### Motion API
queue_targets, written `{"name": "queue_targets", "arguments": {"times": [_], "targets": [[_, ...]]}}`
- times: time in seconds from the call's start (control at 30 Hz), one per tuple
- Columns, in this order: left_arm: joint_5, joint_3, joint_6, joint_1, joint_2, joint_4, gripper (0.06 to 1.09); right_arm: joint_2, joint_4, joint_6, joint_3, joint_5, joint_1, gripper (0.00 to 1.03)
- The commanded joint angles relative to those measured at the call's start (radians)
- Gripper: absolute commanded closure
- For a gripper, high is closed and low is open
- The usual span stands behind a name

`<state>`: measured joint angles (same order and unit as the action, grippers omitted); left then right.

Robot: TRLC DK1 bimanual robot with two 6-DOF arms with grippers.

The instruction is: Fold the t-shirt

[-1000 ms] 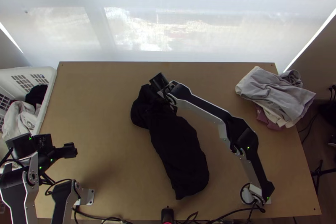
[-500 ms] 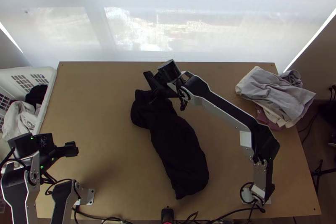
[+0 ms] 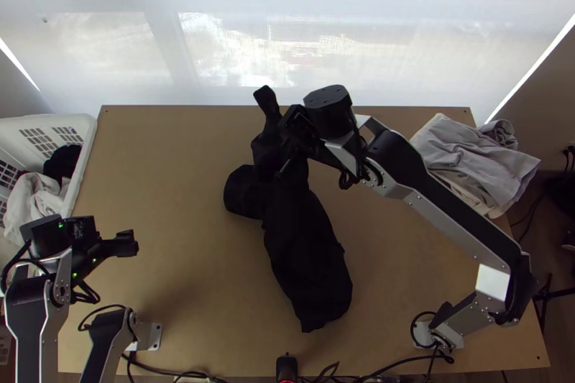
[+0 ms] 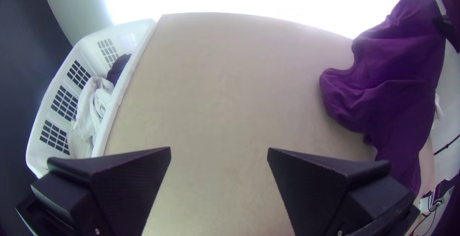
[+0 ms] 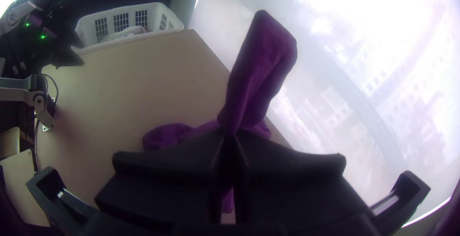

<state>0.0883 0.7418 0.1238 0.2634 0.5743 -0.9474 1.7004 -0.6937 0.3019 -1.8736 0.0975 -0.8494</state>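
The dark t-shirt (image 3: 307, 261) lies bunched in a long strip across the middle of the table, its far end lifted off the surface. At that raised end is my right gripper (image 3: 282, 131); in the right wrist view the right gripper (image 5: 231, 138) is shut on the cloth, and a flap of the t-shirt (image 5: 261, 63) sticks out beyond the fingers. My left gripper (image 3: 128, 243) stays over the table's left side, away from the cloth. The left wrist view has the left gripper (image 4: 219, 154) open with bare table between its fingers, and the t-shirt (image 4: 388, 92) off to one side.
A white basket (image 3: 88, 146) with clothes stands at the table's left edge. Folded grey and light garments (image 3: 478, 160) lie at the far right, partly behind the right arm. Cables run along the near edge, beside a small black device (image 3: 286, 367).
The right gripper has risen and shifted toward the far edge and to the right, pulling the t-shirt's far end up. The cloth's near end has slid slightly. The left gripper has moved only a little.
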Motion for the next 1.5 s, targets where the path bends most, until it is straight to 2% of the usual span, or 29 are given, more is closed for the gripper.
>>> {"name": "queue_targets", "arguments": {"times": [0.0, 0.3, 0.53, 0.83, 1.13, 1.27, 1.47], "targets": [[-0.001, 0.021, -0.016, -0.061, 0.056, 0.052, 0.1, -0.116, -0.004, 0.074, 0.007, 0.09, 0.001, 1.0], [-0.002, 0.051, -0.05, -0.135, 0.127, 0.101, 0.1, -0.194, 0.01, 0.114, -0.053, 0.137, 0.101, 1.0], [-0.004, 0.051, -0.056, -0.161, 0.145, 0.116, 0.1, -0.208, 0.103, 0.258, -0.17, 0.2, 0.07, 1.0], [-0.005, 0.064, -0.058, -0.176, 0.156, 0.121, 0.1, -0.212, 0.401, 0.503, -0.19, 0.271, -0.054, 1.0], [-0.005, 0.062, -0.058, -0.182, 0.167, 0.13, 0.1, -0.154, 0.546, 0.663, -0.243, 0.272, -0.155, 1.0], [-0.005, 0.06, -0.081, -0.21, 0.171, 0.134, 0.1, -0.11, 0.53, 0.668, -0.249, 0.274, -0.203, 1.0], [-0.004, 0.077, -0.121, -0.303, 0.203, 0.15, 0.1, -0.104, 0.507, 0.588, -0.125, 0.274, -0.209, 1.0]]}}
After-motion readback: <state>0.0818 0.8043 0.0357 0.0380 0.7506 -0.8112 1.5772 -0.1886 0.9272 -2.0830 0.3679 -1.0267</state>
